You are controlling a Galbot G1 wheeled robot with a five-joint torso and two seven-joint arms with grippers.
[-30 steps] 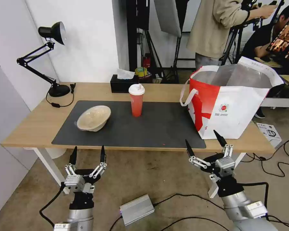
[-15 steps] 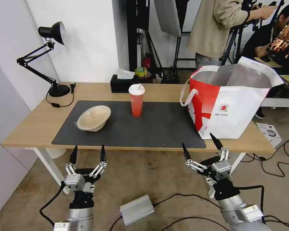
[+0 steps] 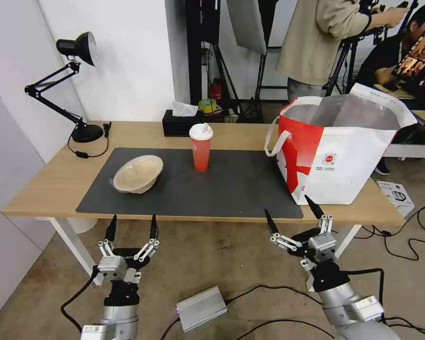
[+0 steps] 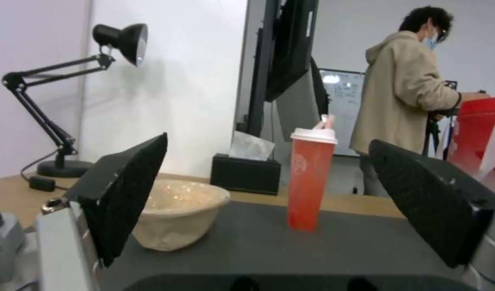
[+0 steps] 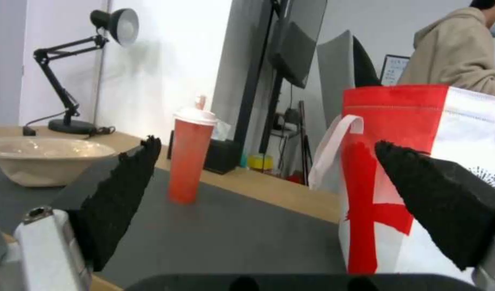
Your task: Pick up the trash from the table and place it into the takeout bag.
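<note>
Both my pincers, left pincer (image 3: 131, 225) and right pincer (image 3: 290, 212), hung open, empty, in front of the tabletop's (image 3: 52, 182) near edge.

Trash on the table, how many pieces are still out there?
2. A beige bowl sits on the left part of the mat, and a red cup stands upright near the mat's far edge. The bag may hide more inside.

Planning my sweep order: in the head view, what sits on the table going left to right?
desk lamp → beige bowl → tissue box → red drink cup → takeout bag. All stand on the table; bowl and cup are on the dark mat.
</note>
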